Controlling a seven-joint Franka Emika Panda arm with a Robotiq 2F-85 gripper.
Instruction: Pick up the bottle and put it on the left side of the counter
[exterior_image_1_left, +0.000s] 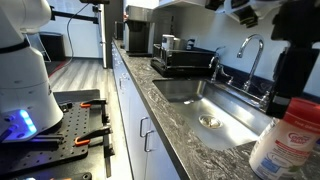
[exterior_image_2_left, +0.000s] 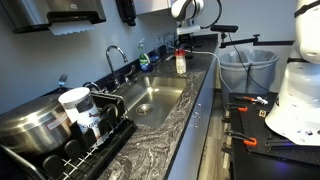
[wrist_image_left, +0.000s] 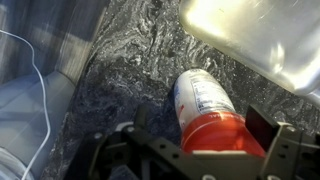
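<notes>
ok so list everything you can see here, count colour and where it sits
bottle: 1, white with red cap, upright on the counter at one end of the sink
counter: 1, dark grey speckled, along the wall
sink: 1, steel, inset mid-counter
faucet: 1, chrome, behind the sink
dish rack: 1, black, on the counter at the sink's other end
pot: 1, steel, in the dish rack
cup: 1, white, in the rack beside the pot
cabinets: several, white, under the counter
bins: 2, grey with clear liners, past the counter's end
arm: 1, white, above the bottle
gripper: 1, black, open, straddling the bottle's cap
</notes>
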